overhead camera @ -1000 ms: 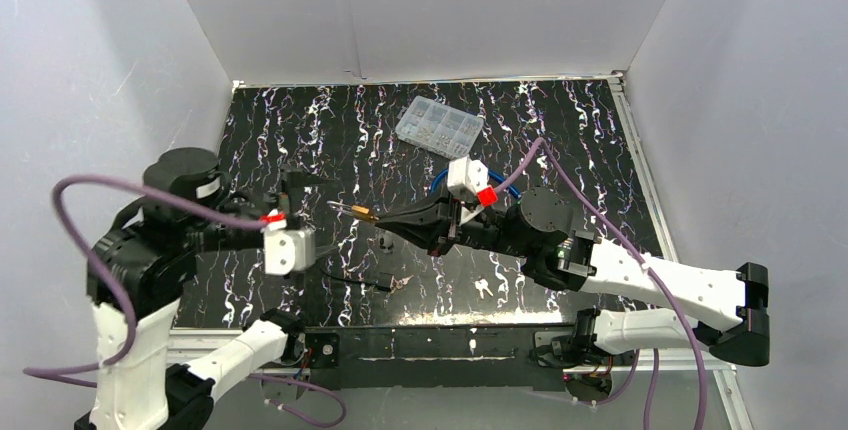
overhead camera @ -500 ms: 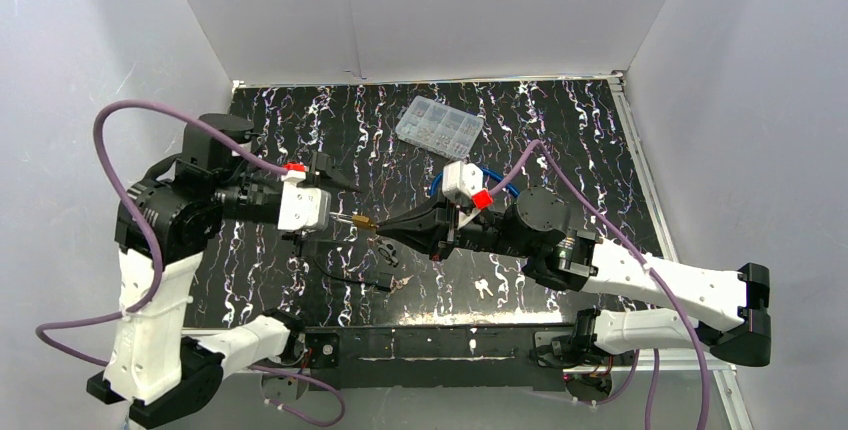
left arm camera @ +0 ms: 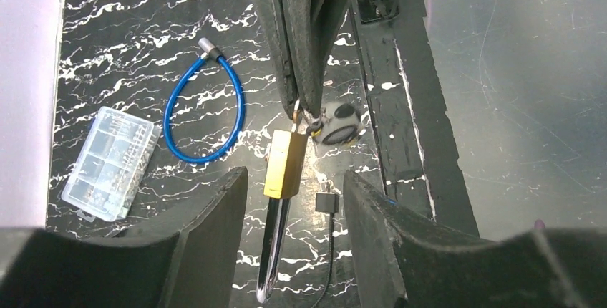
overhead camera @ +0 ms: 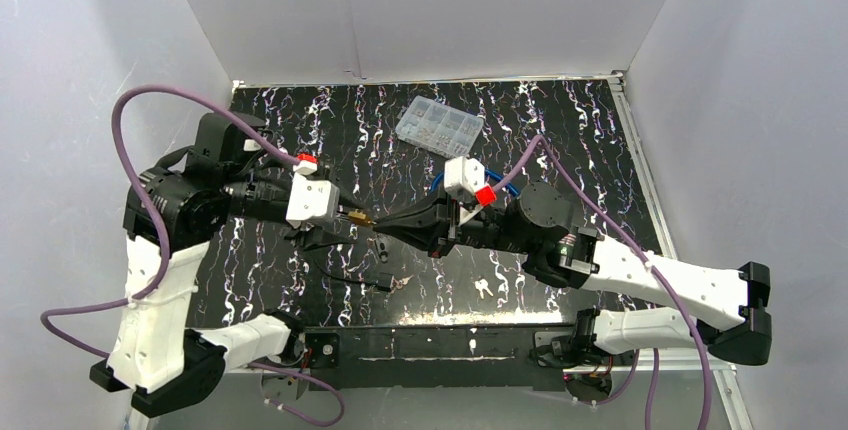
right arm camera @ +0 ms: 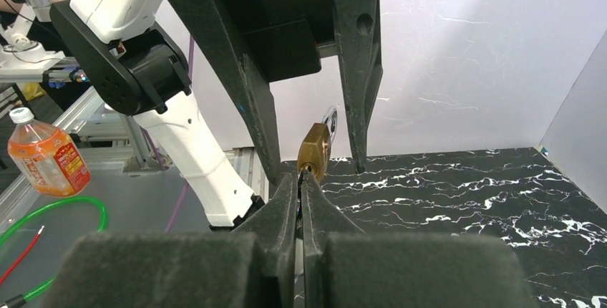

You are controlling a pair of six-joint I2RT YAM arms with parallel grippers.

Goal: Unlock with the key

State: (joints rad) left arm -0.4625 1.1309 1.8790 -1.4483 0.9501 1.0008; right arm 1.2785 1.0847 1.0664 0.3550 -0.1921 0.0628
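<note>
Mid-air over the worktop (overhead camera: 560, 130), my right gripper (right arm camera: 300, 179) pinches the key (left arm camera: 298, 115) with the padlock (left arm camera: 283, 165) on it, shackle (left arm camera: 268, 251) pointing pretty much lengthwise between the half-open jaws of my left gripper (left arm camera: 295, 179).

Brass padlock (left arm camera: 285, 162) (glossy steel shackle (left arm camera: 270, 251))

- The left arm is extended rightward above the counter; the left hand (overhead camera: 345, 223) is held with its fingers (left arm camera: 215, 211) parted.
- The right arm is extended leftward; the right hand (overhead camera: 380, 222) is pinched on the key (left arm camera: 298, 112).
</note>
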